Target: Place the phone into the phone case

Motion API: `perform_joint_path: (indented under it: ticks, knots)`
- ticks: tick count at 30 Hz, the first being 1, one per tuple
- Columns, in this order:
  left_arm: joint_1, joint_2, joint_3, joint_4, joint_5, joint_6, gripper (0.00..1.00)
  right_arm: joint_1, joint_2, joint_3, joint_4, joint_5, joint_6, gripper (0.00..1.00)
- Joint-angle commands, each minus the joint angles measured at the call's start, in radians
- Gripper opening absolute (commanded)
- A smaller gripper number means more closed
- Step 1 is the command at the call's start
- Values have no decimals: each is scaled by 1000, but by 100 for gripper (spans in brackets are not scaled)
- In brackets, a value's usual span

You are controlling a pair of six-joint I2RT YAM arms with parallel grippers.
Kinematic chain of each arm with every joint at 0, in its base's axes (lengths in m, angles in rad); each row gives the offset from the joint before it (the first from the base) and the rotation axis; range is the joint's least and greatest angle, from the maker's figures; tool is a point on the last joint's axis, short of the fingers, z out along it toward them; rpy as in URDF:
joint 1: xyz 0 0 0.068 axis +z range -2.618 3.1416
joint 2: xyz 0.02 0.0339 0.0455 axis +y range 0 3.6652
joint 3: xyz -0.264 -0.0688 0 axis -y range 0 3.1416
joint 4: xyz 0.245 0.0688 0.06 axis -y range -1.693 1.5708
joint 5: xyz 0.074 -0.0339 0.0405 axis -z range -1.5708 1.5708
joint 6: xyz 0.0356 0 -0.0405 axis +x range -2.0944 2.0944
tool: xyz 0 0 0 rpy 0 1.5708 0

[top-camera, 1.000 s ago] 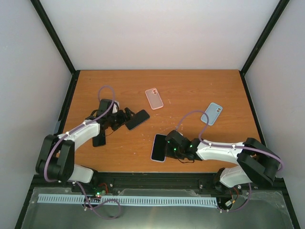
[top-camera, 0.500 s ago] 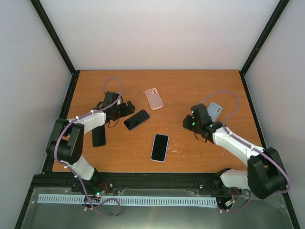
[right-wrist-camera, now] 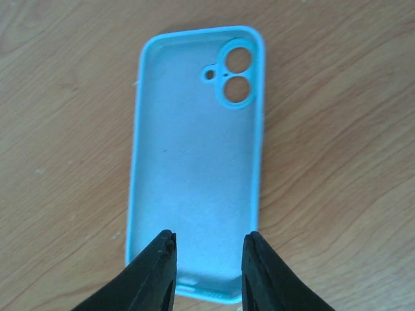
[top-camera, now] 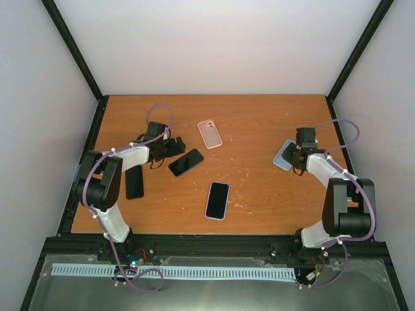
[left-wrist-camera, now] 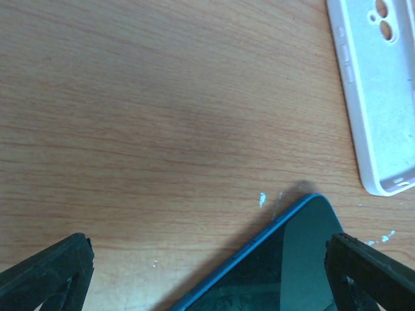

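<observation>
The step in hand reads as the approach, before anything is picked up: each arm stands over one half of the job. In the left wrist view the left gripper [left-wrist-camera: 207, 249] is spread wide and holds nothing, its two fingers at the lower corners of the frame, either side of one corner of a dark phone [left-wrist-camera: 292, 259] with a thin blue rim that lies flat on the table [top-camera: 259, 188]. A pale case [left-wrist-camera: 379, 97] lies open-side up at the upper right of that frame, apart from the phone. In the right wrist view the right gripper [right-wrist-camera: 207, 246] hangs over the bottom end of a blue case [right-wrist-camera: 194, 149], also open-side up with its camera holes toward the top of the frame. Its jaws stand only a narrow gap apart with nothing clamped between them, though whether the tips touch the case floor I cannot tell from this angle. In the top view a second phone [top-camera: 217, 200] lies low in the middle and a third phone [top-camera: 134, 183] at the left. The next move probably calls for the left gripper to close across the phone's edges, while the right one steadies a case.
</observation>
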Motion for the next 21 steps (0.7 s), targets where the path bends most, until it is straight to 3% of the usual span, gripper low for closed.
perform_joint_path:
  ticks: [1, 14, 21]
  knots:
    - [8, 50, 48, -45, 14, 30, 97, -66, 39, 23, -12, -28, -34, 29]
    - [6, 17, -47, -50, 185, 1, 93, -82, 154, 4, 39, -81, -40, 30]
    - [-12, -63, -141, -28, 278, -53, 92, -81, 181, -4, 17, -69, -48, 25]
